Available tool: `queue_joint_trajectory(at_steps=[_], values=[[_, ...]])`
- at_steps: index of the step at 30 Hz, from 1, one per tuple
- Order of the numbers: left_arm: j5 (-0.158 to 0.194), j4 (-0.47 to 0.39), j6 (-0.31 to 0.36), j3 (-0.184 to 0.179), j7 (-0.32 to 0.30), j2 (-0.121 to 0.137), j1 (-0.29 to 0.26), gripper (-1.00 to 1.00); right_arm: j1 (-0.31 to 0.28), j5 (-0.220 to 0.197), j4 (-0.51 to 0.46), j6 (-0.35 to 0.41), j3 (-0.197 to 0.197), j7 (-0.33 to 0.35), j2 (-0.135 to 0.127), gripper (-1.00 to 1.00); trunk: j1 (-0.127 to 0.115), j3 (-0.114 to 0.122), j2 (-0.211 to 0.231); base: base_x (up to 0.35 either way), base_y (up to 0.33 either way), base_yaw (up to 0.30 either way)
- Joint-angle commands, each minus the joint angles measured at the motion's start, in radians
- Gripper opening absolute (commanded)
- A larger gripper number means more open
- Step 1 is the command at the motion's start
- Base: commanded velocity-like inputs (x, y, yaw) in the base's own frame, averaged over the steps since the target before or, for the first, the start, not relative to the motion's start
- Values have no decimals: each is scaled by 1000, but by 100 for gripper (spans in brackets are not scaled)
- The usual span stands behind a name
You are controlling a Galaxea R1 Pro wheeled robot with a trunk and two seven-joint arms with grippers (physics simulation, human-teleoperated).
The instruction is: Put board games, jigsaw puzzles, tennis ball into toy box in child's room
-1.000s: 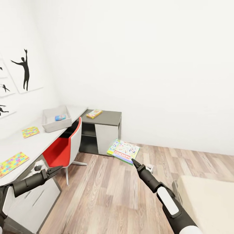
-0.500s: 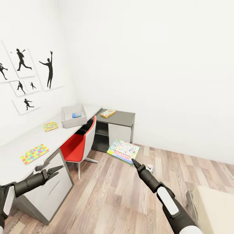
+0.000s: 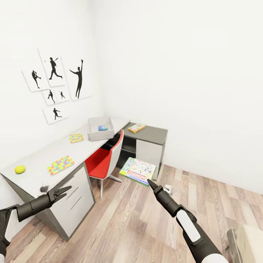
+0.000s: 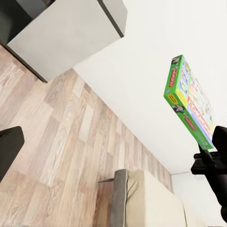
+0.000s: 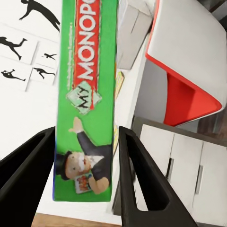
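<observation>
The right gripper [image 3: 150, 182] clamps one edge of the board game [image 3: 138, 170], holding it in the air at 12 o'clock of the fingertips. The box appears stiff, light and smooth-sided; a one-edge hold may let it pivot. The left gripper [image 3: 63, 191] is spread and empty. The toy box [image 3: 95, 136] sits on the table [image 3: 44, 160] at 11 o'clock.

The camera has turned toward the left, so the whole room sits further right in the head view. More of the counter [image 3: 44, 164] is now visible, and at its near end the tennis ball [image 3: 19, 169] has come into sight. All six posters [image 3: 54, 87] now show on the wall, and only a corner of the bed [image 3: 250, 239] remains.
</observation>
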Motion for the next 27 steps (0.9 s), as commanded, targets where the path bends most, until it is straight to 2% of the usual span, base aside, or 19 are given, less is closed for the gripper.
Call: queue_joint_trajectory(at_steps=[1,8,27], values=[[2,0,8,1,-2,0,-1,100,-1,-13,-1,9,-1,0,0,-100,1,-2,-2,0,0,288],[4,0,10,1,-3,0,-1,100,-1,-13,0,10,-1,-1,0,-100,1,1,-2,0,0,204],[6,0,38,-3,-5,3,-1,100,-1,-12,1,9,-1,-2,0,-100,1,1,-2,0,0,8]])
